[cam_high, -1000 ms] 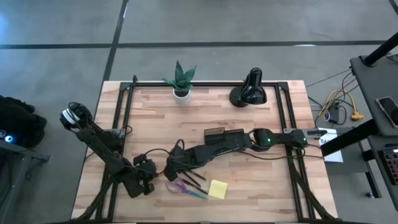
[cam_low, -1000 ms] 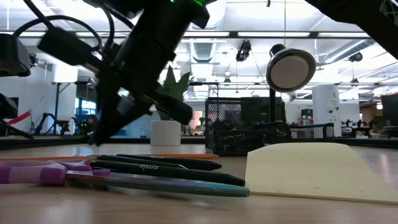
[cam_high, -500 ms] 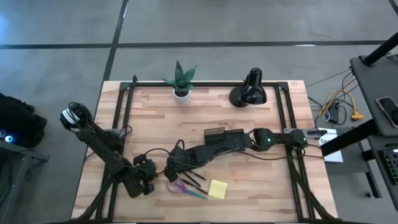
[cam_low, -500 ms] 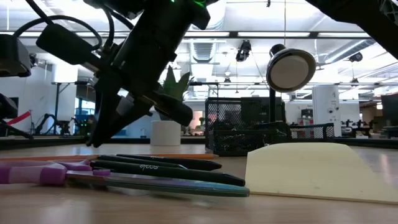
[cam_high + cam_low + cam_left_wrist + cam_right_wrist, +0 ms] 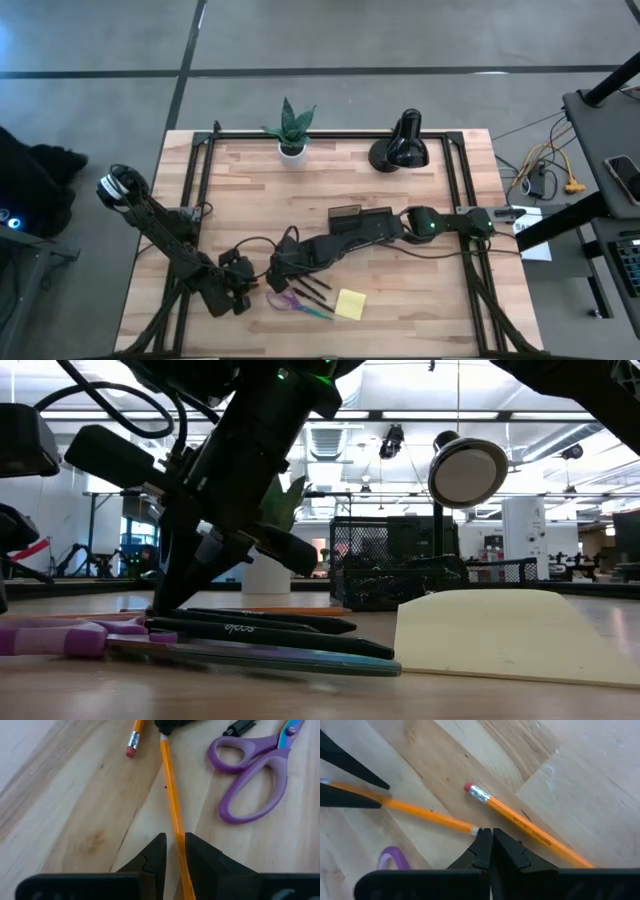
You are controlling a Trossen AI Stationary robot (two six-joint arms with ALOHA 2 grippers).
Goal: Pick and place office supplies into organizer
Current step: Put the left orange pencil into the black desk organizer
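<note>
Two orange pencils lie flat on the wooden table. One pencil [image 5: 172, 805] runs between the fingers of my left gripper [image 5: 175, 837], which is open a little, one finger on each side; I cannot tell whether they touch it. My right gripper [image 5: 487, 832] is shut, with its tips at that pencil's far end. The second pencil [image 5: 520, 820] lies beside them. Purple scissors [image 5: 255, 775], black pens [image 5: 270, 630] and a yellow sticky pad [image 5: 350, 303] lie close by. The dark organizer [image 5: 347, 213] stands behind them, partly under my right arm. My right gripper's shut fingertips stand at the pencil's sharpened end [image 5: 476, 830], slanting down from above and from the table's right. The pencil lies flat on the table. Whether the tips touch the end or stop just short of it, I cannot tell.
A potted plant [image 5: 292, 130] and a black desk lamp [image 5: 402, 145] stand along the far edge. A black frame rail [image 5: 330, 134] runs around the tabletop. Bare wood lies to the right of the sticky pad and in front of the plant.
In the low view my right gripper has sunk a little, and its tips now stand just above the table by the pens and pencils. The supplies on the table have kept their places.
</note>
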